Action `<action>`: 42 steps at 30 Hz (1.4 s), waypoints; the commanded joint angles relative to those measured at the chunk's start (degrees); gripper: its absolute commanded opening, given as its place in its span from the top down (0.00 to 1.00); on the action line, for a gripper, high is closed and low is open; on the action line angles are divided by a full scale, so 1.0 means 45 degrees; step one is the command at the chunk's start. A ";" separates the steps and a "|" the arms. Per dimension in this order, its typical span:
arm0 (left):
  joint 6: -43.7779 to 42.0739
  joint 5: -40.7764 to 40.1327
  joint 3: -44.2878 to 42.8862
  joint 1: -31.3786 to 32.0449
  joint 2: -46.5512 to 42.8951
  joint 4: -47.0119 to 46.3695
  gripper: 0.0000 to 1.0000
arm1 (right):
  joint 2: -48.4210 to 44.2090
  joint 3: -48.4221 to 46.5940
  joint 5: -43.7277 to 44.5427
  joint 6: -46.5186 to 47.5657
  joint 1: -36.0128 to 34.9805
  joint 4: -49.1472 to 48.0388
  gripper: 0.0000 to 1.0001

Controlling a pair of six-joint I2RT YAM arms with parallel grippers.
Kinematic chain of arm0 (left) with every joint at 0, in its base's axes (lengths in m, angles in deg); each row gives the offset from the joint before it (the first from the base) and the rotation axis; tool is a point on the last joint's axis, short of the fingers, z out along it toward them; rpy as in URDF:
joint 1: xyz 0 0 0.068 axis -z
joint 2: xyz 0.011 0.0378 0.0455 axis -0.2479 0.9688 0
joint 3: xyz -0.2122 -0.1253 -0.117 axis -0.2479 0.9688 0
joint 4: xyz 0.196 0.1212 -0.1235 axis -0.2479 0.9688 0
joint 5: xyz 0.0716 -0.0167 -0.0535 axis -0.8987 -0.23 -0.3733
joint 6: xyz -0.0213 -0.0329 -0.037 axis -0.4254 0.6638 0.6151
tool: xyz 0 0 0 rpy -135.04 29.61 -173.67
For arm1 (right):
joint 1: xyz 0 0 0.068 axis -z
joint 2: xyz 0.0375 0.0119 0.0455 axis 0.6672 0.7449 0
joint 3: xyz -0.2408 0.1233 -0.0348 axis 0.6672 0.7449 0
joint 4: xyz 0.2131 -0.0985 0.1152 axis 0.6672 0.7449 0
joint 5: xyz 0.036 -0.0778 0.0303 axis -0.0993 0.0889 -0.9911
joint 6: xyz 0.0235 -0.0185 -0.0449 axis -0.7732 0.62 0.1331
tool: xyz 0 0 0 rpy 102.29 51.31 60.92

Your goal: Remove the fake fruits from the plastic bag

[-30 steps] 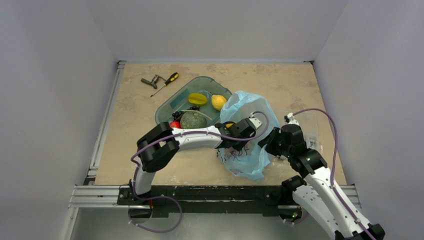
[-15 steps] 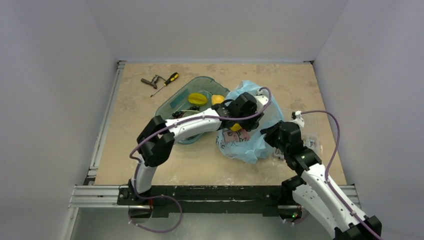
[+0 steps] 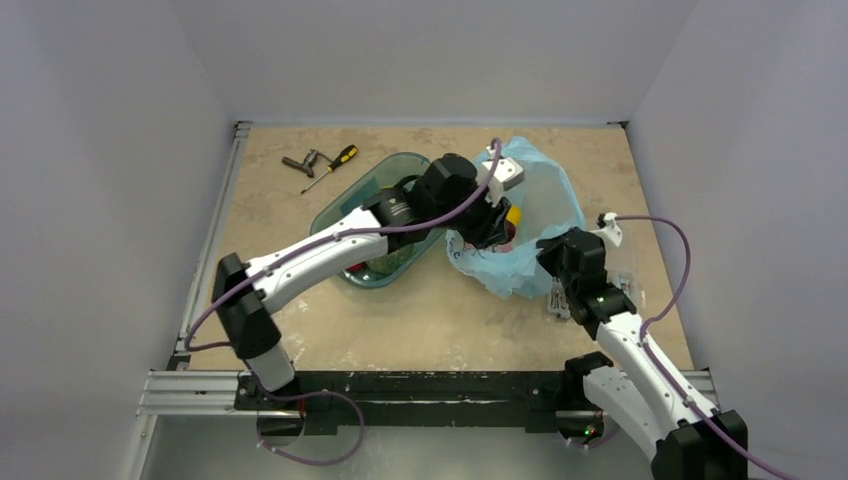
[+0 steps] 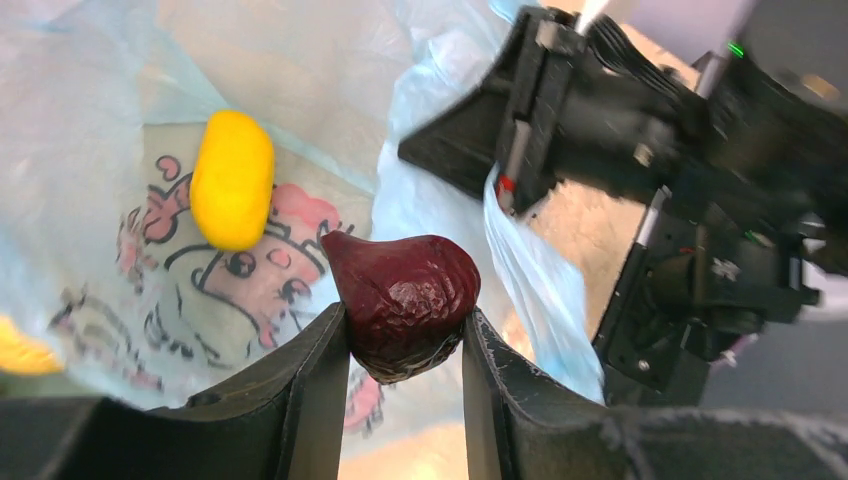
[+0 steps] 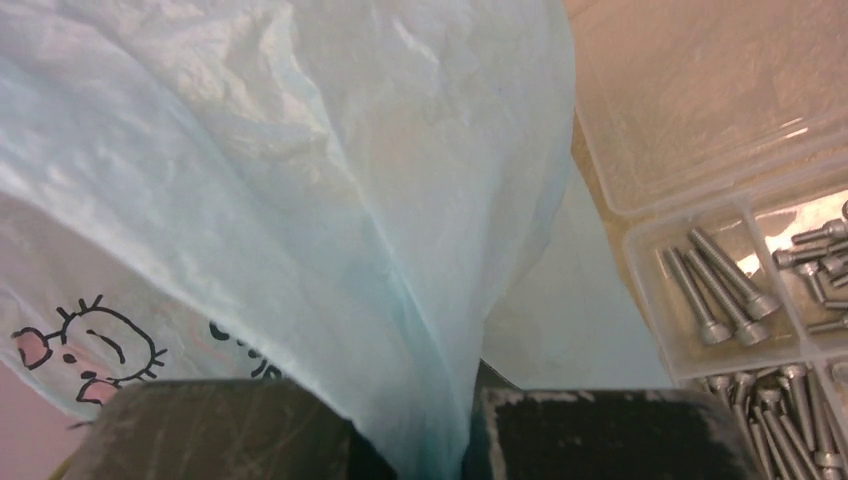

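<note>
A wrinkled dark red fruit [image 4: 400, 290] is pinched between the two fingers of the left tool [image 4: 403, 345], with its narrow end turned up and to the left in the left wrist view. Beyond the tool's tips, up and to the left of the held fruit and apart from it, the yellow mango-like fruit [image 4: 232, 193] is seen lying against the pink-and-white cartoon print of the plastic bag [image 4: 90, 70]. Whether any film covers it cannot be told. From above, the left arm is seen stretched across the teal tray [image 3: 335, 210], with its tool held over the crumpled bag on the desk [image 3: 430, 320]. The right tool [image 5: 420, 425] is pressed together on a gathered fold of the bag's light-blue film, at the bag's near right edge. A clear box [image 5: 700, 130] holding screws [image 5: 720, 290] lies just beside that tool.
</note>
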 commanded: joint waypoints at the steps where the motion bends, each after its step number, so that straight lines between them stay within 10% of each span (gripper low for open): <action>1: -0.0142 -0.0214 0.1234 -0.0248 -0.2495 0.0996 1.00 | -0.0071 -0.0641 -0.0766 0.1590 0.0913 -0.1225 1.00; 8: -0.0282 -0.2130 0.2601 -0.1679 -0.4560 0.1537 1.00 | 0.0341 -0.1530 -0.2595 0.5224 0.0985 -0.1344 1.00; 20: -0.0328 -0.3855 -0.1620 -0.4068 0.0840 0.4581 1.00 | 0.0341 -0.1516 -0.3854 0.6135 0.1007 -0.1003 1.00; 29: -0.0117 -0.4560 -0.0939 -0.4136 0.2176 0.4198 1.00 | -0.0227 -0.0948 -0.3826 0.5878 0.1017 -0.0780 1.00; 42: 0.0017 -0.3803 0.1304 -0.4154 0.1265 0.2915 0.30 | -0.0208 -0.0625 -0.4908 0.5087 0.1038 -0.0970 1.00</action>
